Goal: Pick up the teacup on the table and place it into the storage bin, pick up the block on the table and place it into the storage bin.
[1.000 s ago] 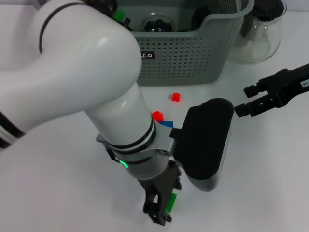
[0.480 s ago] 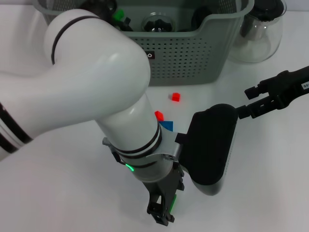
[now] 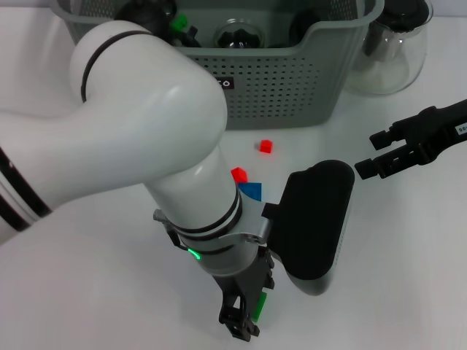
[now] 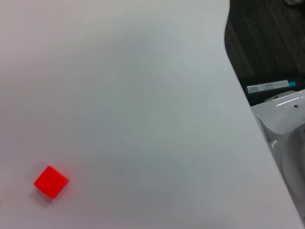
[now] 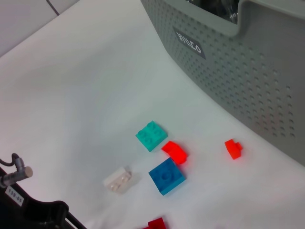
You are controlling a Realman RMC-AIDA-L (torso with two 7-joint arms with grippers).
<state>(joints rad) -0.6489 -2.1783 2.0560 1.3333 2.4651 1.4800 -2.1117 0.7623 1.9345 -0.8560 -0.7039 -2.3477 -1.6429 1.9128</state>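
The grey-green perforated storage bin (image 3: 292, 80) stands at the back of the table and also shows in the right wrist view (image 5: 248, 71). A glass cup (image 3: 237, 33) lies inside it. Loose blocks lie in front of the bin: a small red one (image 3: 265, 146), a red one (image 3: 238, 174) and a blue one (image 3: 252, 191). My left gripper (image 3: 242, 322) is low at the table's near edge, with a green block (image 3: 259, 306) right at its fingers. My right gripper (image 3: 371, 153) hovers open and empty to the right of the blocks.
A clear glass teapot (image 3: 390, 51) stands right of the bin. The right wrist view also shows teal (image 5: 151, 135), white (image 5: 118, 180), blue (image 5: 167, 176) and red (image 5: 174, 151) blocks. My left forearm (image 3: 146, 146) covers much of the table's left.
My left forearm and its black wrist housing have shifted a little. The gripper stays low by the green block. The right gripper has barely moved.
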